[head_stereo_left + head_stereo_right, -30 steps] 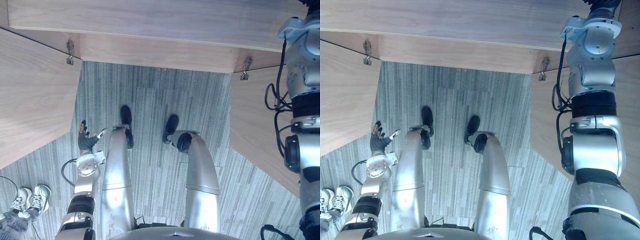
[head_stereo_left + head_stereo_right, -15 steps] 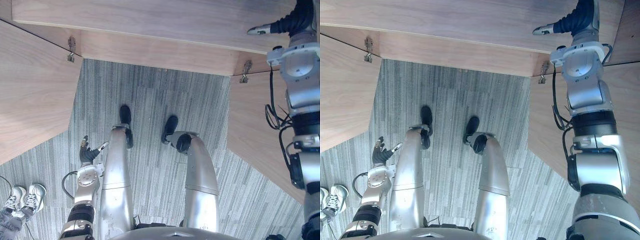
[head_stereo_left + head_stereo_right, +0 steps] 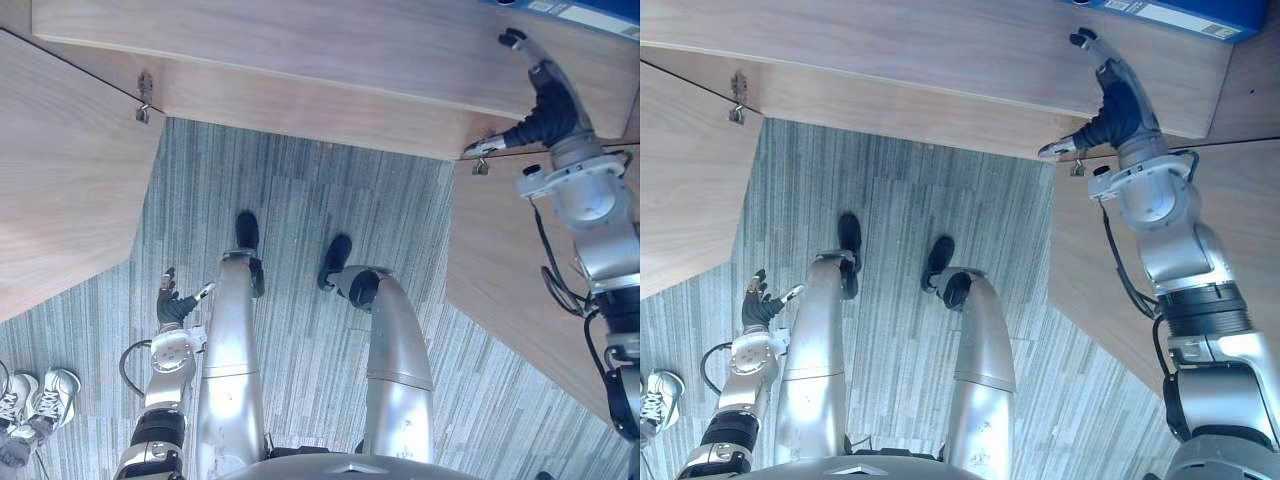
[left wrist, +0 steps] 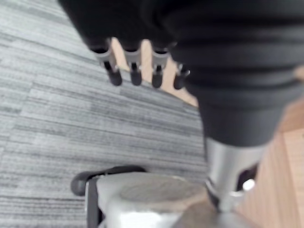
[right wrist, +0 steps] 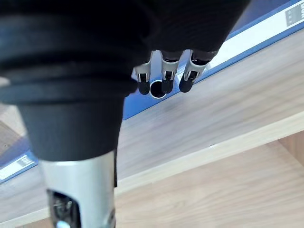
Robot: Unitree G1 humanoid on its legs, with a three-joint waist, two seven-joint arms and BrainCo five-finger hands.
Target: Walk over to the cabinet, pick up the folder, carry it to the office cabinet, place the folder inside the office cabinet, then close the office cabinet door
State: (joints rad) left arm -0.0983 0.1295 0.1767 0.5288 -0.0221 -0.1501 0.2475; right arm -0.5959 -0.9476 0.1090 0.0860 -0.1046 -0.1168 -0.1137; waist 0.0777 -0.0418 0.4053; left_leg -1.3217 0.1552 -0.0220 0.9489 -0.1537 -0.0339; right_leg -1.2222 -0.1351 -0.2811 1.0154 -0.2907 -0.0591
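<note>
Just past the dark-tipped silver fingers (image 5: 163, 71) of the right hand (image 3: 1118, 100), the folder (image 3: 1170, 12) is deep blue with a white label strip along its edge. It lies on a cabinet (image 3: 890, 45) of pale, warm wood with fine straight grain. Below the left hand (image 3: 760, 308), whose ribbed cover is black, the floor (image 3: 890, 220) is grey carpet streaked in fine light and dark lines, and a person's shoes (image 3: 40, 392) near that hand are white with grey.

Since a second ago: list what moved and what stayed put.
The right hand has drawn back over the cabinet top and is now near the blue folder, fingers straight by its spine, nothing gripped yet. The left hand stays low at the robot's side, open. Both cabinet doors stay open.
</note>
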